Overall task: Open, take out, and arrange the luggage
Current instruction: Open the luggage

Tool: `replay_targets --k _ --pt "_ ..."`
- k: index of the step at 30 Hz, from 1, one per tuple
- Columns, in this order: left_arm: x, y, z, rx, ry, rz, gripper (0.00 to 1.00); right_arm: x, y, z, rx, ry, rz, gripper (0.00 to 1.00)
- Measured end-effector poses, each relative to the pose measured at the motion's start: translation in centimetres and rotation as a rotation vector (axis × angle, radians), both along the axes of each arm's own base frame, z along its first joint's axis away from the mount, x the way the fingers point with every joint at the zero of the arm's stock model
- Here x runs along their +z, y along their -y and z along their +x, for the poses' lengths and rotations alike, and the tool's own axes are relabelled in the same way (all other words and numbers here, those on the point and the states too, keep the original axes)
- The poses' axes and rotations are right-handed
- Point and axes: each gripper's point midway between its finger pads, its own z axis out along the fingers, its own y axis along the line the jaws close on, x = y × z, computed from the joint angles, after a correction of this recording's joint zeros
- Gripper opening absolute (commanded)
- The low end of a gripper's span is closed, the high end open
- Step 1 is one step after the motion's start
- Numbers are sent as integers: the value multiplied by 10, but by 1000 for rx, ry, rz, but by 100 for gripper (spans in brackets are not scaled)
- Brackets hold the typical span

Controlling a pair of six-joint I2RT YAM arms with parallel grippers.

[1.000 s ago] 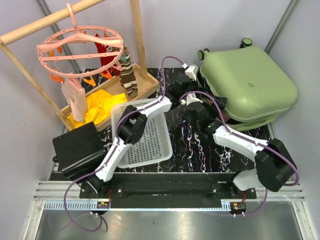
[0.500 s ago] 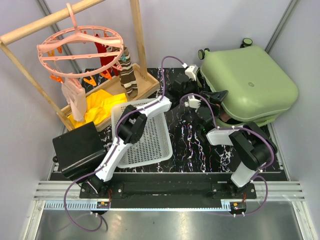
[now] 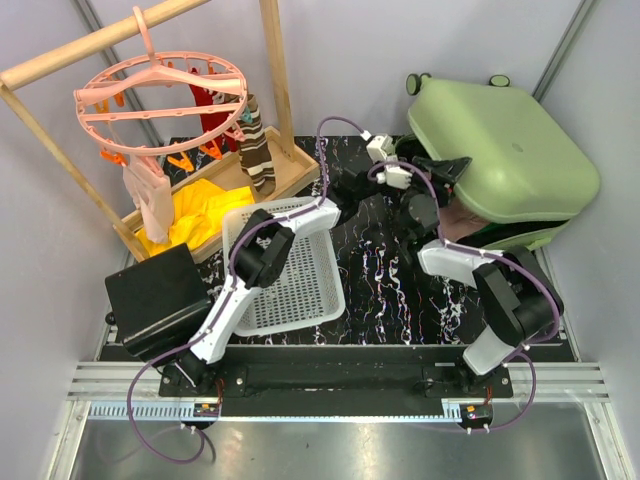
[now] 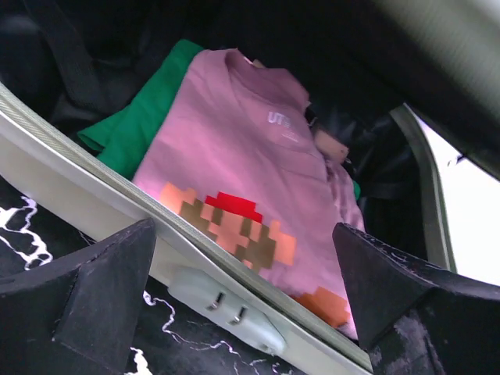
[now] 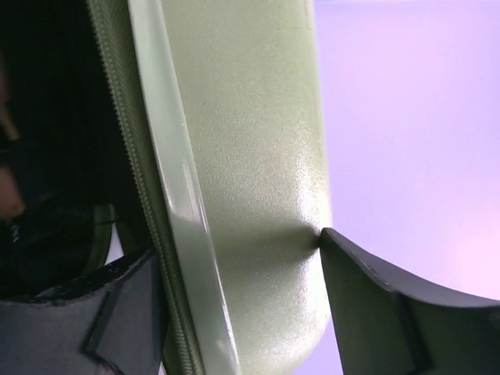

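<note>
The light-green luggage (image 3: 505, 150) lies at the back right with its lid tilted up. My right gripper (image 3: 447, 170) is closing on the lid's front edge; in the right wrist view one finger (image 5: 391, 312) sits on the lid's outer shell (image 5: 250, 156) and the other (image 5: 117, 312) inside by the zip. My left gripper (image 3: 378, 208) is open and empty at the lower shell's rim (image 4: 117, 211). Between its fingertips (image 4: 94, 289) I see a folded pink pixel-print shirt (image 4: 242, 180) on a green garment (image 4: 141, 117) inside the black lining.
A white perforated basket (image 3: 300, 290) lies left of centre under the left arm. A black boxy case (image 3: 155, 295) sits at the near left. A wooden tray with yellow cloth (image 3: 200, 215) and a pink round peg hanger (image 3: 160, 95) on a wooden rack stand at the back left.
The right gripper has moved up and back with the lid's edge, and the lid has swung up from nearly shut. The inside of the luggage now shows.
</note>
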Motion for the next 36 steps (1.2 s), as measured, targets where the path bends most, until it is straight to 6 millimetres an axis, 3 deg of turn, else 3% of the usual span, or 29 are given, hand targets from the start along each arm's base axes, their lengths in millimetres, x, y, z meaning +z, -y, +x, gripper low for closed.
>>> replay_targets --k 3,7,10,14,18,26,32,36 --pt "4 -3 -10 -11 5 -21 99 23 7 4 -11 55 16 71" --pt "33 3 -40 -49 29 -48 99 44 16 9 -26 113 36 70" --pt "54 3 -45 -17 31 -54 99 62 21 8 -38 170 63 70" --pt "67 4 -53 0 19 -26 99 82 32 10 -58 229 83 70" --pt "56 3 -61 26 -19 19 99 94 41 7 -70 276 113 70" --pt "4 -15 -68 85 -117 142 99 105 51 5 -49 313 149 70" --pt "14 -6 -52 102 -115 151 99 106 50 6 -32 315 162 70" --pt "3 -6 -48 115 -128 183 99 106 50 7 -24 320 171 70"
